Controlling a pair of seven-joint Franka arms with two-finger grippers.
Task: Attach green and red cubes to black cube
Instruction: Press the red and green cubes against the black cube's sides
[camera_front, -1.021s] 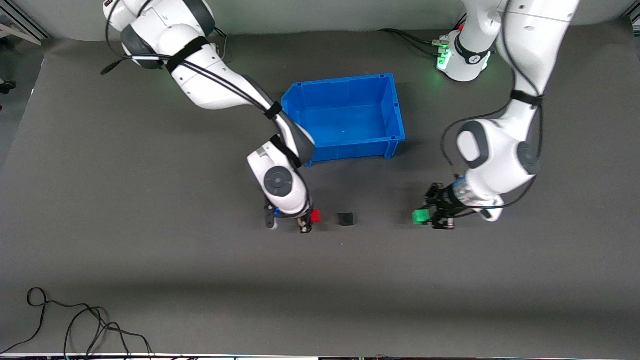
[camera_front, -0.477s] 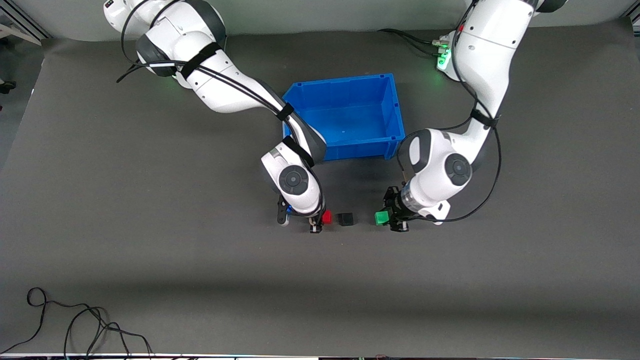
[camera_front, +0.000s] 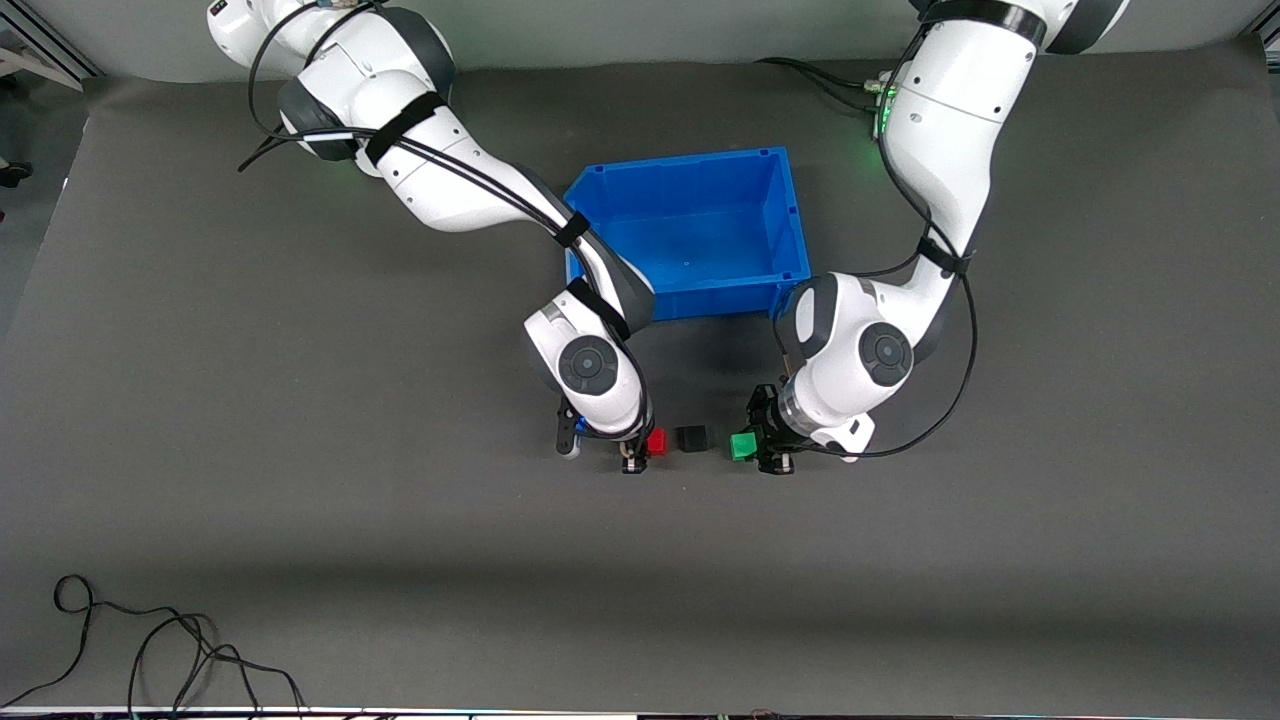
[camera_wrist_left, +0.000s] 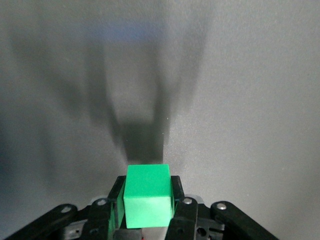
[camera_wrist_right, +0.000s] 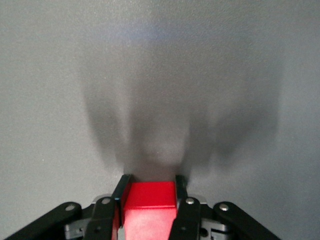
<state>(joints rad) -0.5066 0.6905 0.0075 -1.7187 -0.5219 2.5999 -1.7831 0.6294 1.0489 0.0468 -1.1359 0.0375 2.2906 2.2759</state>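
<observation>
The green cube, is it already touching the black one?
No, in the front view a strip of grey mat shows between the green cube, held in the left gripper, and the black cube.

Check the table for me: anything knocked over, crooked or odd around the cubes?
Nothing stands out. The black cube sits flat on the mat, the right claw holding the red cube and the left claw the green cube beside it.
</observation>
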